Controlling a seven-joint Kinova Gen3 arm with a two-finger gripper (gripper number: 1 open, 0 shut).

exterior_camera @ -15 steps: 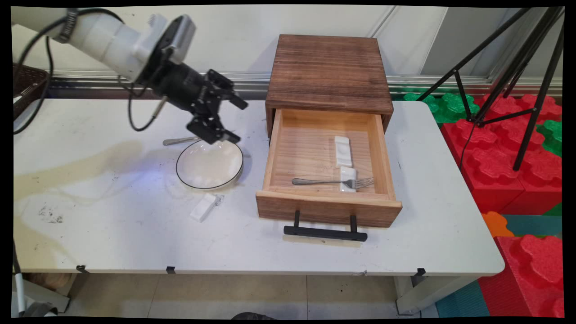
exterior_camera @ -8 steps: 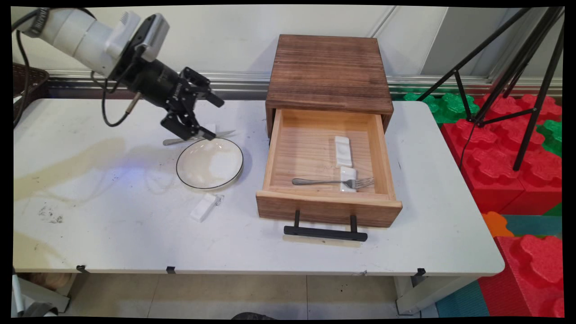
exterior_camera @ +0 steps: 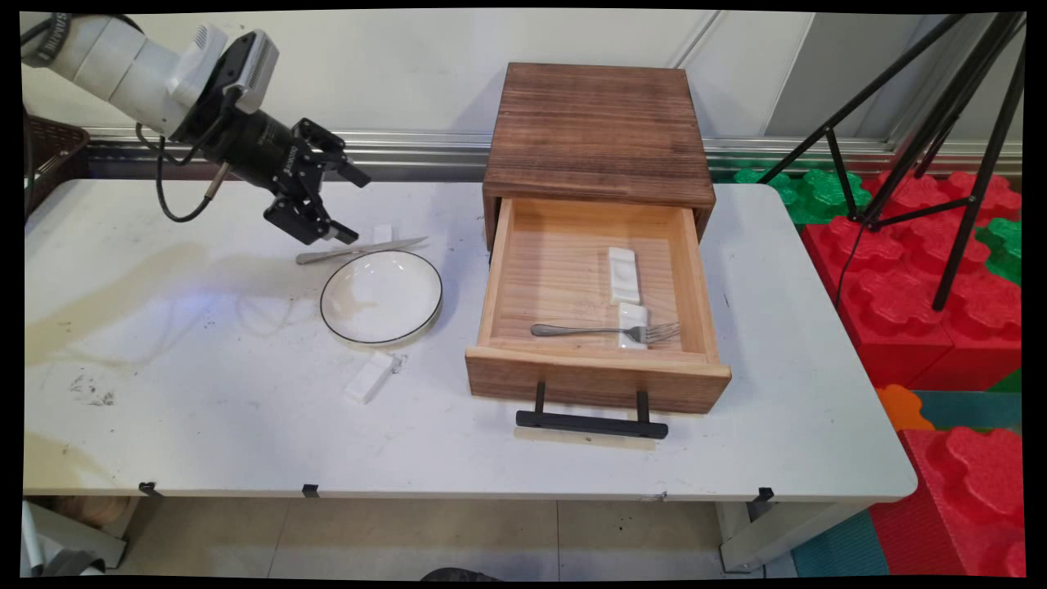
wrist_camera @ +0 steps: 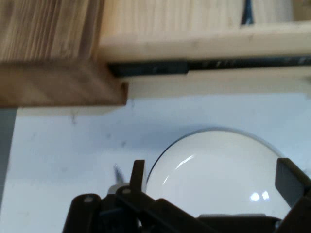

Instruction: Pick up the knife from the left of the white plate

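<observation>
While the arm is pulling back toward ten o'clock across the main view, the gripper (exterior_camera: 343, 204) is hanging with its fingers spread wide and nothing between them. One second ago it was standing over the far rim of the plate (exterior_camera: 381, 296); half a second ago it was at that rim's twelve o'clock side; it is now sitting clear of the plate, above the handle end of the knife (exterior_camera: 361, 249), and is not touching it. With the arm out of the way, the knife is showing along its whole length, lying on the white table (exterior_camera: 204, 393) just past the plate at twelve o'clock, blade pointing toward three o'clock. A small white block (exterior_camera: 382, 233) is lying just beyond the knife, and it was partly hidden before.

In the hand view the two black fingers (wrist_camera: 137, 177) are rising well apart at the bottom edge, with the plate (wrist_camera: 218, 170) lying between them and the wooden drawer box (wrist_camera: 58, 82) beyond it.

Nothing else has moved. A white rectangular piece (exterior_camera: 370, 377) is lying near the plate at six o'clock. The drawer (exterior_camera: 597, 380) is standing open at three o'clock from the plate, under its dark wooden cabinet (exterior_camera: 597, 131), and is holding a fork (exterior_camera: 605, 330) with its tines resting on one of two white rests (exterior_camera: 623, 275).
</observation>
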